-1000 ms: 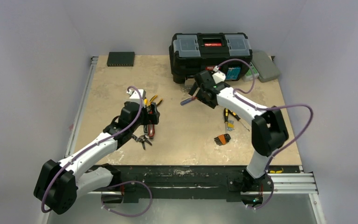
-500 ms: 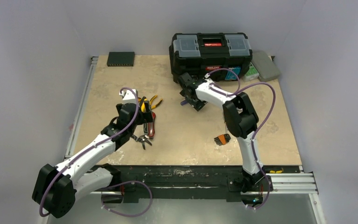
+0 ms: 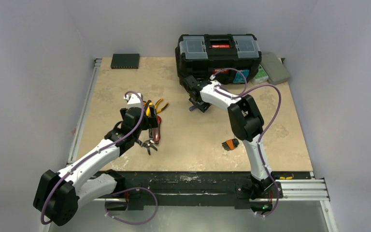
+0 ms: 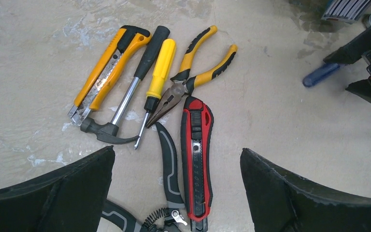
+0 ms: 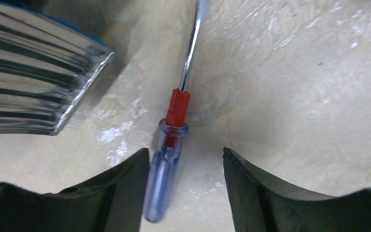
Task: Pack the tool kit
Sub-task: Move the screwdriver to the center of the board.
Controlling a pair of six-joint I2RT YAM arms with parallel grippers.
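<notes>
The black toolbox (image 3: 218, 53) stands shut at the table's back edge. My right gripper (image 3: 196, 99) is low in front of it, its jaws either side of a blue clear-handled screwdriver (image 5: 166, 164) lying on the table. The handle rests against the left finger (image 5: 121, 188), with a gap to the right one, and the right gripper (image 5: 186, 159) is half shut and closing. My left gripper (image 4: 177, 154) hangs wide open over a red utility knife (image 4: 197, 159) and black-grey shears (image 4: 170, 164). Beyond them lie yellow-handled pliers (image 4: 193, 72), a yellow screwdriver (image 4: 157, 77), a hammer (image 4: 125, 104) and a yellow utility knife (image 4: 107, 67).
A thin black device (image 3: 125, 60) sits at the back left and a flat grey case (image 3: 276, 67) right of the toolbox. An orange-and-black hex key set (image 3: 230, 144) lies near the right arm. A ribbed shiny metal part (image 5: 29, 72) is close to the right gripper.
My right arm swung left and down over the blue screwdriver, and its jaws have narrowed around the handle. The left gripper shifted slightly to the left and stayed wide open.
</notes>
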